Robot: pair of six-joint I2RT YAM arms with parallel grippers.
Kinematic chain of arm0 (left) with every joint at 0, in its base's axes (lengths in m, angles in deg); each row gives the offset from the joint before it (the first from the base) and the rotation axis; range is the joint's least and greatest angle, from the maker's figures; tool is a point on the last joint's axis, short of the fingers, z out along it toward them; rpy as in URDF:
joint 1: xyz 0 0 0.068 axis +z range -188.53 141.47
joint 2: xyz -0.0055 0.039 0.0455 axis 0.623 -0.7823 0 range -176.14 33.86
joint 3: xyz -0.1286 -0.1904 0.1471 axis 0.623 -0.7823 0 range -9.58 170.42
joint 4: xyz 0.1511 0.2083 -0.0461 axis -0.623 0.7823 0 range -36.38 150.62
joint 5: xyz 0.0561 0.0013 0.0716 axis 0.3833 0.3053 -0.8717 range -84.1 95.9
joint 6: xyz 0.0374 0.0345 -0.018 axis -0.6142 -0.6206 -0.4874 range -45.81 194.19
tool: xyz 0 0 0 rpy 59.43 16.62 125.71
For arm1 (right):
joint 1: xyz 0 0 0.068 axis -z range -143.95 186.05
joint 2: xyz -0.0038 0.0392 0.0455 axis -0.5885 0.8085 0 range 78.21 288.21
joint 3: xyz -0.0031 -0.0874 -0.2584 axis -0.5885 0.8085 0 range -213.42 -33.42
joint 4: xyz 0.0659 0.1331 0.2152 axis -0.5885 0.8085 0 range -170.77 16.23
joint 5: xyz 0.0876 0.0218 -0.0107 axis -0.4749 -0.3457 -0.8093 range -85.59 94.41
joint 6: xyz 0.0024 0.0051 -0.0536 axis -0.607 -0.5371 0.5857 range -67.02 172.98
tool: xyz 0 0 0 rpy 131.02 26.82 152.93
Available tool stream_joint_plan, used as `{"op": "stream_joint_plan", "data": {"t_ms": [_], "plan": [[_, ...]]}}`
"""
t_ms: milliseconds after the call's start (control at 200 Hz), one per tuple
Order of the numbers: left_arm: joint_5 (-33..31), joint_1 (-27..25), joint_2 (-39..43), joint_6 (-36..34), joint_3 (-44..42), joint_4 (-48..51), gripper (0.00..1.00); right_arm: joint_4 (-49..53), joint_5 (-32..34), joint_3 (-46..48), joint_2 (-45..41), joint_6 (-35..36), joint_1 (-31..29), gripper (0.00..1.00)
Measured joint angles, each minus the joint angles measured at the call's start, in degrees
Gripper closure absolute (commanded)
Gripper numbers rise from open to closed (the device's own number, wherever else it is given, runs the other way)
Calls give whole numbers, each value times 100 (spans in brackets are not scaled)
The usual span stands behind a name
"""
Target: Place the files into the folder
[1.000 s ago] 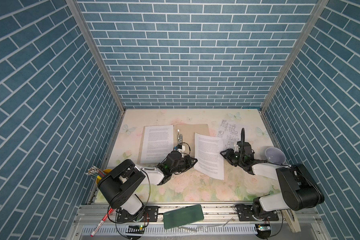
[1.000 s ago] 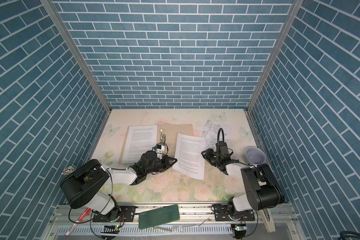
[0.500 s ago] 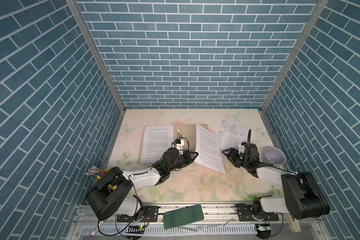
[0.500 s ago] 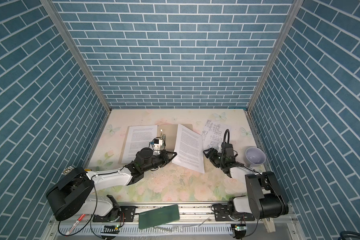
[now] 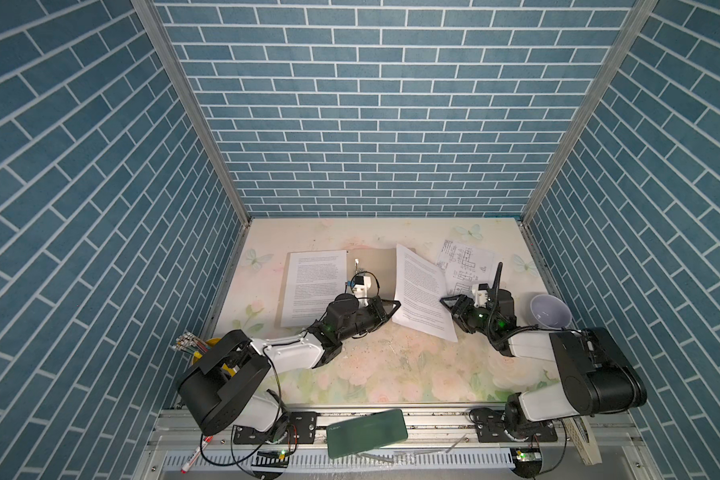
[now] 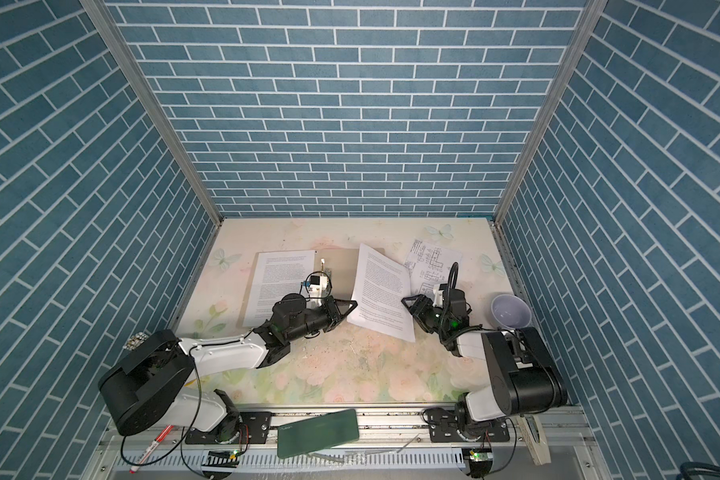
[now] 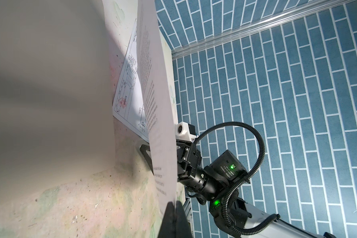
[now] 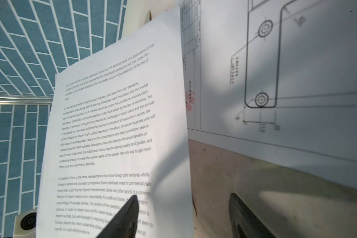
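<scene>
The tan folder (image 5: 375,266) lies open at the back of the table, its metal clip (image 5: 357,262) at the spine. One printed text sheet (image 5: 314,286) rests on its left half. My left gripper (image 5: 396,306) is shut on the near corner of a second text sheet (image 5: 422,291), which stands tilted beside the folder's right edge; in the left wrist view the gripper (image 7: 174,206) pinches that sheet (image 7: 159,103). My right gripper (image 8: 186,216) is open, with this sheet's (image 8: 115,134) free edge between its fingers, unclamped. The diagram sheet (image 5: 466,262) lies flat at the back right.
A lilac bowl (image 5: 549,311) sits at the right, behind the right arm. A yellow cup of pencils (image 5: 192,357) stands at the left edge. A dark green case (image 5: 366,432) and a red marker (image 5: 192,455) lie on the front rail. Blue brick walls enclose three sides.
The second text sheet has been lifted higher and tilted more steeply, carried back toward the folder by my left gripper. My right gripper has opened wider.
</scene>
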Motion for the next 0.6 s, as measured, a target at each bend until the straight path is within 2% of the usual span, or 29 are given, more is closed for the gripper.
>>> {"op": "stream_joint_plan", "data": {"t_ms": [335,506,601], "plan": [[63,0,0,61,-107,-151,100,-833,-181,0,302,-249,7,55],[63,0,-4,66,-221,-184,100,-892,-186,0,271,-289,7,63],[63,0,-28,83,-249,-188,100,-879,-188,0,201,-286,9,72]]}}
